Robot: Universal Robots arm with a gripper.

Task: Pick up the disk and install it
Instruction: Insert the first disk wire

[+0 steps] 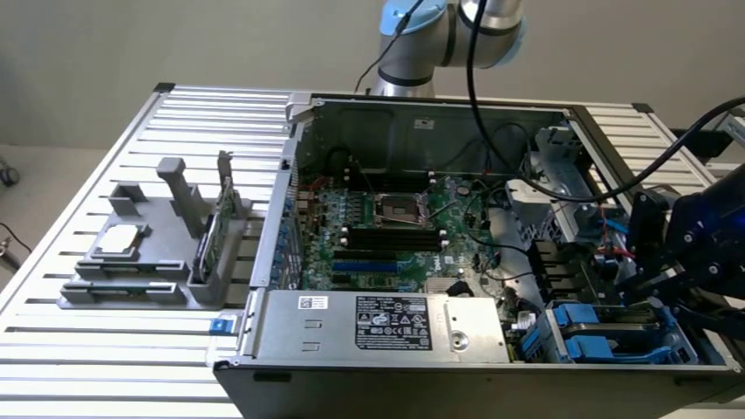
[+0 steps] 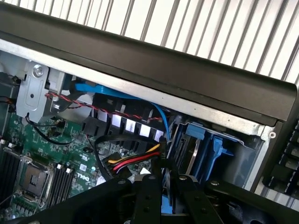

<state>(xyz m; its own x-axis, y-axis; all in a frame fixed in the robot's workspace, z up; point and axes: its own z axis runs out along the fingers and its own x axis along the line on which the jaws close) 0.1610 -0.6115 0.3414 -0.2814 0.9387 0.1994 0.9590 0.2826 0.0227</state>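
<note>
**Gripper [image 1: 681, 275] grips cable end at the drive bay [image 1: 599, 336]**

Narrowed fingers [image 2: 148, 198] pinch the end of a cable, as the wrist view shows. The cable end sits just beside the bay's blue rails, at the computer case's [image 1: 349, 388] near corner on the exterior view's right.
</note>
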